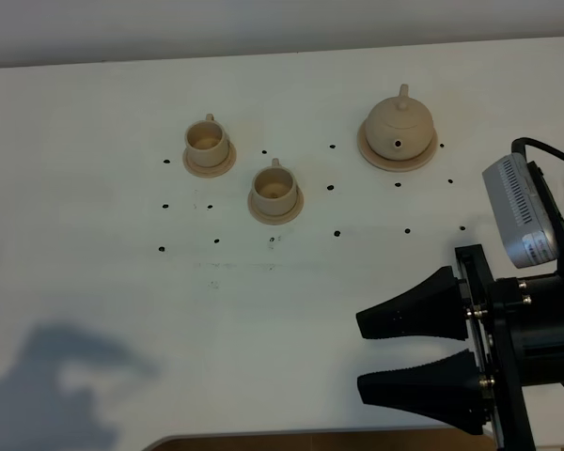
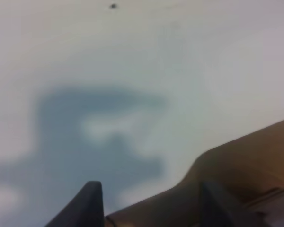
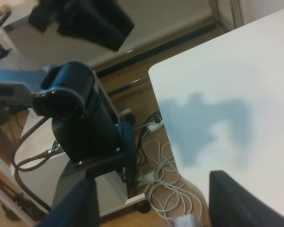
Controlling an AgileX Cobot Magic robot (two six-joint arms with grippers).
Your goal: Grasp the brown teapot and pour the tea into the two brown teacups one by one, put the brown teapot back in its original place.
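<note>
The brown teapot (image 1: 399, 125) sits on its wide round saucer (image 1: 370, 152) at the back right of the white table, spout toward the front. The two brown teacups stand on small saucers left of it: one at the back left (image 1: 207, 140), one nearer the middle (image 1: 274, 188). My right gripper (image 1: 359, 354) is open and empty at the front right, well in front of the teapot, fingers pointing left. It also shows open in the right wrist view (image 3: 156, 201). My left gripper (image 2: 150, 189) is open and empty over bare table near the front edge.
Small black dots mark the white table (image 1: 94, 282) around the cups and teapot. The table's front edge (image 2: 227, 156) is close to the left gripper. The right wrist view shows the table's corner (image 3: 154, 75), an arm base (image 3: 80, 123) and cables (image 3: 161, 184) on the floor.
</note>
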